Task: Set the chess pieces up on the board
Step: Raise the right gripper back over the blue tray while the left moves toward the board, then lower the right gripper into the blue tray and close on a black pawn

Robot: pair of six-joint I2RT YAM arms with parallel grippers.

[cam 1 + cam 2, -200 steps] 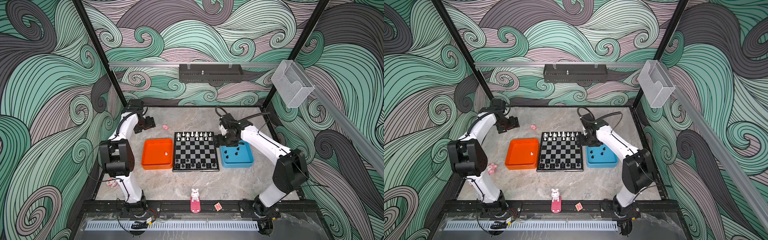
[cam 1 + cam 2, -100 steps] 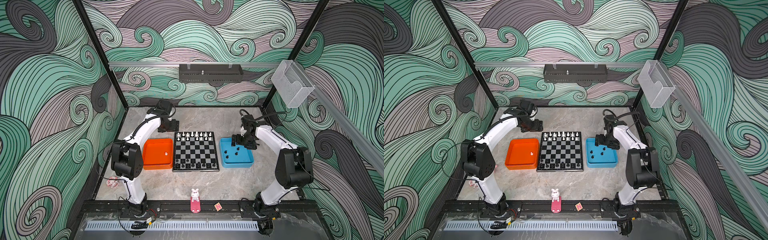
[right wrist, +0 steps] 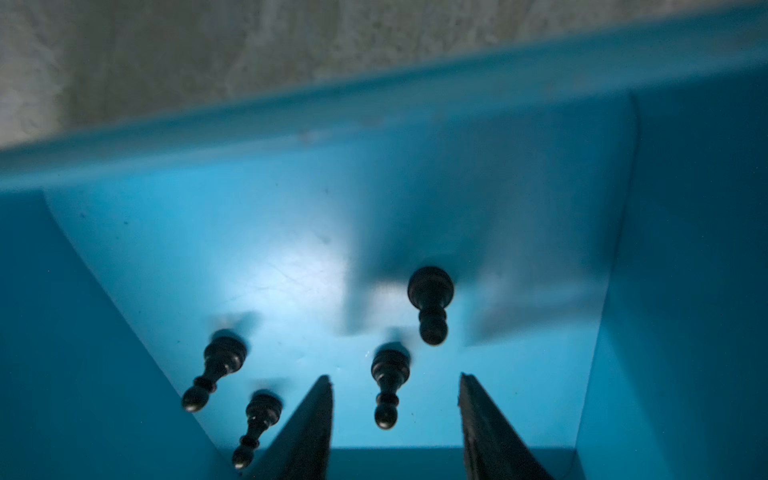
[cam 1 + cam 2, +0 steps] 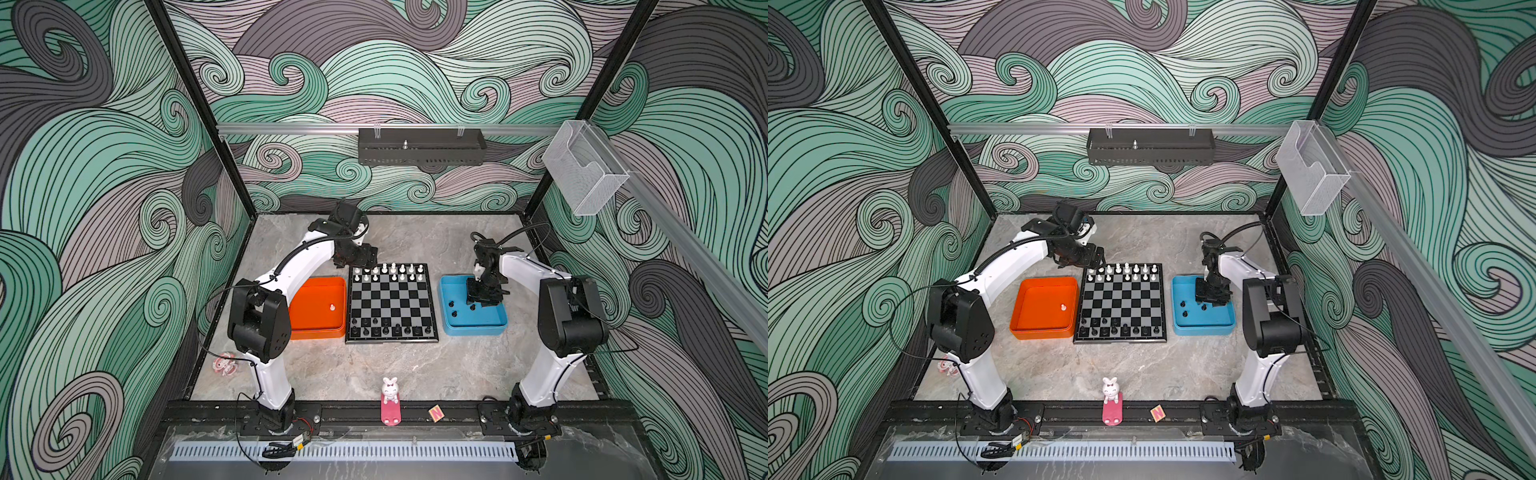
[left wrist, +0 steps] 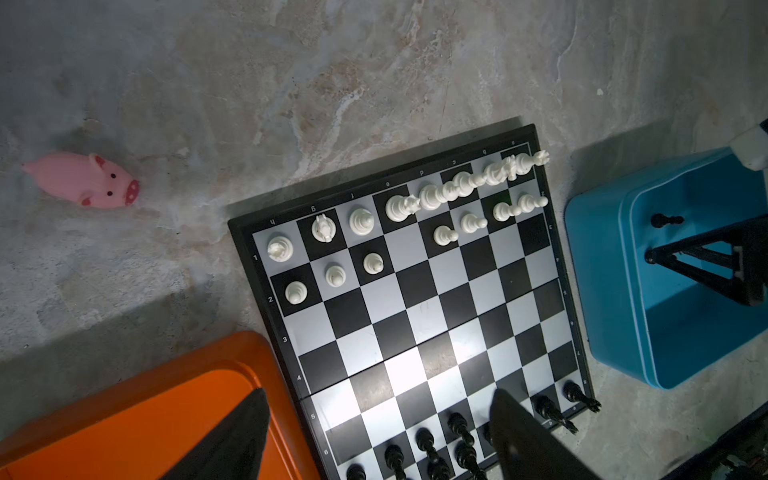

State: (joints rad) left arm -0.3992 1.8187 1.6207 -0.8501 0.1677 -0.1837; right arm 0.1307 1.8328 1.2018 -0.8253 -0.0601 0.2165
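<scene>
Orange tray [image 4: 318, 332]: left of board [image 4: 390, 299], one white pawn [image 4: 332, 307].
Left gripper [image 5: 380, 397]: wide, empty, at board's far-left corner.
Blue tray [image 4: 473, 330]: right of board, four black pawns [image 3: 224, 353].
Right gripper [image 3: 395, 377]: parted astride one pawn [image 3: 390, 365]; likely light, slick, tippy; best pinched at neck.

Top views: high front, whole scene. Left wrist: over board [image 5: 415, 311]. Right wrist: seemingly inside blue tray [image 3: 685, 249].

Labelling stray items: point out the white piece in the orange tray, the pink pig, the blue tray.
white piece [image 4: 332, 307]: in a top view, its middle.
pink pig [image 5: 83, 179]: left wrist view, its body.
blue tray [image 4: 473, 331]: in a top view, near wall.
</scene>
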